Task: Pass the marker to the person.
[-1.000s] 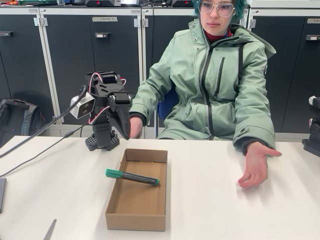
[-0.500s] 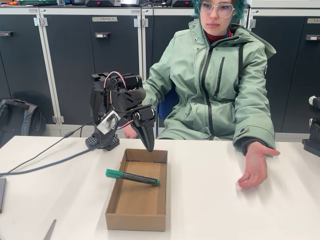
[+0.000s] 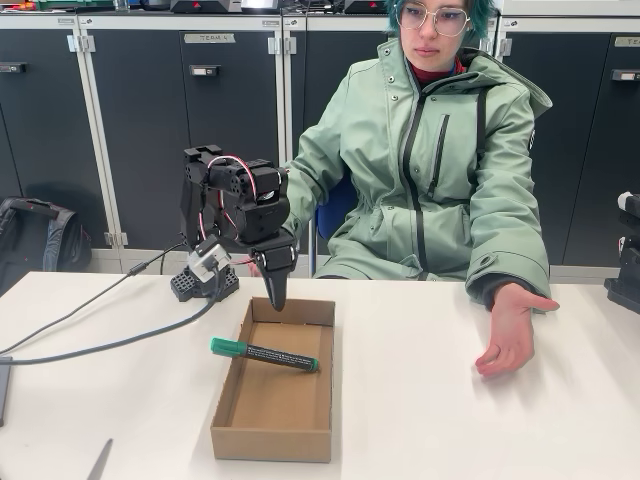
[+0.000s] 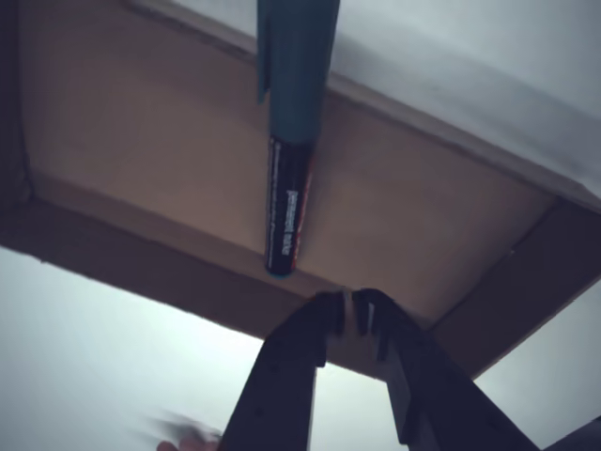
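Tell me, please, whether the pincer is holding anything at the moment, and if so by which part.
Nothing is held. The pincer hangs almost closed and empty above the cardboard box, while the marker lies across the box untouched.

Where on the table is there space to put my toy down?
The widest bare patch of table lies between the cardboard box and the person's open hand. There is more room at the front left, below the cables. It is crowded around the box, where the marker lies and the gripper hangs.
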You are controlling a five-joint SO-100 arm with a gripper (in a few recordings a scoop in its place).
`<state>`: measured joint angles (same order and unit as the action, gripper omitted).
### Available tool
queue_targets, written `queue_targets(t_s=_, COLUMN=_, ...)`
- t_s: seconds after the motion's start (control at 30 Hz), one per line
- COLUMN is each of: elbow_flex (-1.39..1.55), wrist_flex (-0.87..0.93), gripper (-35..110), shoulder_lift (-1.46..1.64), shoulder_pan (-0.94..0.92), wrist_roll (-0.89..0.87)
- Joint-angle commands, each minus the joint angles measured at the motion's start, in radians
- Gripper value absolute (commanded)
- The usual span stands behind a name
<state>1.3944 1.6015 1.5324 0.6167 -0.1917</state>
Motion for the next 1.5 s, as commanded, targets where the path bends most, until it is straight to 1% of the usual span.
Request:
queue_targets(t_s=0.0, elbow_flex=0.032, wrist_flex=-0.038, gripper=8, shoulder_lift=0.075, shoulder_pan=0.003, wrist_roll=-0.011)
queue_targets(t_s=0.13, elbow_flex=0.06, wrist_flex=-0.075, gripper=17, shoulder_lift=0.11, shoulder_pan=0.018, wrist_roll=0.015)
queue_targets(t_s=0.37, elbow_flex=0.069, wrist_flex=-0.067, gripper=25, shoulder_lift=0.11, shoulder_pan=0.008, wrist_roll=0.041)
queue_targets(t_s=0.5, elbow_flex=0.089, wrist_flex=-0.08, gripper=26, shoulder_lift=0.103, shoulder_pan=-0.018, wrist_roll=0.058)
queue_targets(t_s=1.03, elbow_flex=0.149, wrist_flex=-0.233, gripper=28, shoulder_lift=0.017, shoulder_pan=-0.138, wrist_roll=0.189)
queue_targets(t_s=1.23, elbow_flex=0.149, wrist_flex=-0.275, gripper=28, shoulder_lift=-0.025, shoulder_pan=-0.176, wrist_roll=0.213)
queue_targets(t_s=1.37, elbow_flex=0.164, wrist_flex=-0.301, gripper=33, shoulder_lift=-0.035, shoulder_pan=-0.189, wrist_roll=0.232)
queue_targets(t_s=1.47, elbow_flex=0.176, wrist_flex=-0.319, gripper=33, shoulder_lift=-0.041, shoulder_pan=-0.196, wrist_roll=0.238)
